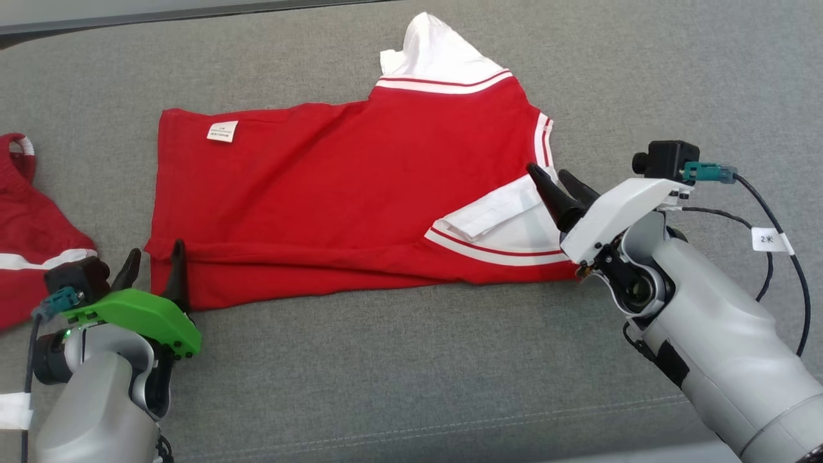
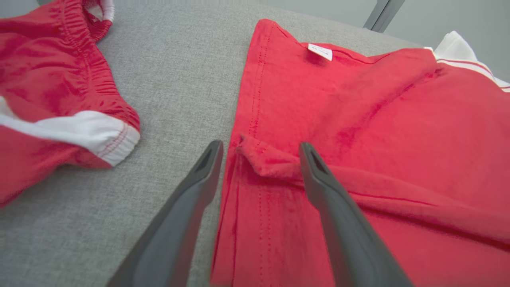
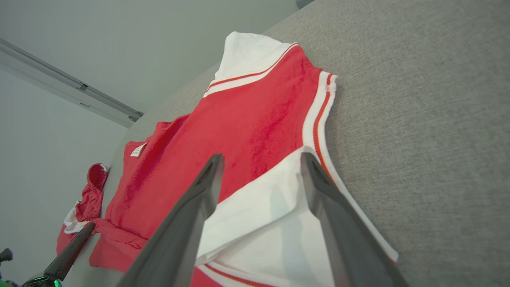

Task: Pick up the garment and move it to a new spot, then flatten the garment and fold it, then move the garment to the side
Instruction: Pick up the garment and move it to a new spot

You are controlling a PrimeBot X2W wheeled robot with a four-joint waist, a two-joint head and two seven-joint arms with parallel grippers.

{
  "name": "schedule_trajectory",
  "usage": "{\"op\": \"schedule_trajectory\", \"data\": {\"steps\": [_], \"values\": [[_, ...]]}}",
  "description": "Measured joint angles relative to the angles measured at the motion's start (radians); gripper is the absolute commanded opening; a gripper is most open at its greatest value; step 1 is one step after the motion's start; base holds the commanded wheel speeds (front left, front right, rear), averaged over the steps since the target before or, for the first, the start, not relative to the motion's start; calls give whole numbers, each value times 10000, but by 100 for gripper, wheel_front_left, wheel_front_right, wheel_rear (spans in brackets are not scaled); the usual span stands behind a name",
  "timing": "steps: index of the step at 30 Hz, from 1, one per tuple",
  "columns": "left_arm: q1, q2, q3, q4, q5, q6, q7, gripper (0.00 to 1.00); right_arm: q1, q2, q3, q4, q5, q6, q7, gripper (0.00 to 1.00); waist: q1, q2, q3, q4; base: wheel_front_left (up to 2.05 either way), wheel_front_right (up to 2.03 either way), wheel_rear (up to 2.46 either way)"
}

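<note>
Centre of the frame in the head view: red soft-knit shirt (image 1: 347, 193), laid flat and doubled over on a grey coarse-woven fabric surface (image 1: 411, 373); faint creases across the red cloth, a thicker folded band along its lower edge; white rectangular label (image 1: 222, 131) near the upper left corner of the cloth; white ribbed trim with thin red stripes at the top and right edges; upper white sleeve (image 1: 437, 51) pointing to the top of the frame; lower white sleeve (image 1: 495, 215) folded in at the lower right of the shirt.

Lower left of the frame: left pincer (image 1: 156, 252), green moulded shell, two long dark tapered fingers spread apart, gripping nothing; in the left wrist view, a small turned-over corner of red hem between the fingers, one finger over the cloth, the other over bare grey weave just beside the hem.

Right of the frame: right pincer (image 1: 550, 172), white moulded shell on a pale grey forearm, dark fingers likewise apart and holding nothing, tips over the lower white sleeve; touching it or not, cannot tell.

Left edge of the frame: second red garment (image 1: 29, 244), crumpled, gathered elastic band, white stitched cuff; apart from the shirt, bare weave between.
</note>
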Motion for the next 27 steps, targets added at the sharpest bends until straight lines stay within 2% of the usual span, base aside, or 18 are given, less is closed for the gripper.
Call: {"op": "schedule_trajectory", "data": {"steps": [9, 14, 20, 27], "values": [[867, -211, 58, -579, 165, 12, -449, 100, 865, -959, 686, -1068, -65, 0, -1210, 100, 0, 0, -342, 72, 0, 0, 0], [1777, -238, 405, -1802, 598, 364, -466, 100, 1404, -1484, 1122, -1365, -614, 0, -1952, 100, 0, 0, -521, 90, 0, 0, 0], [2638, -330, 813, -2819, 988, 706, -495, 100, 1922, -1710, 1239, -1526, -949, 0, -2209, 100, 0, 0, -575, 110, 0, 0, 0], [2960, -384, 1106, -3110, 1262, 790, -495, 100, 2332, -1776, 1174, -1430, -1430, 0, -2295, 100, 0, 0, -408, 87, 0, 0, 0]]}}
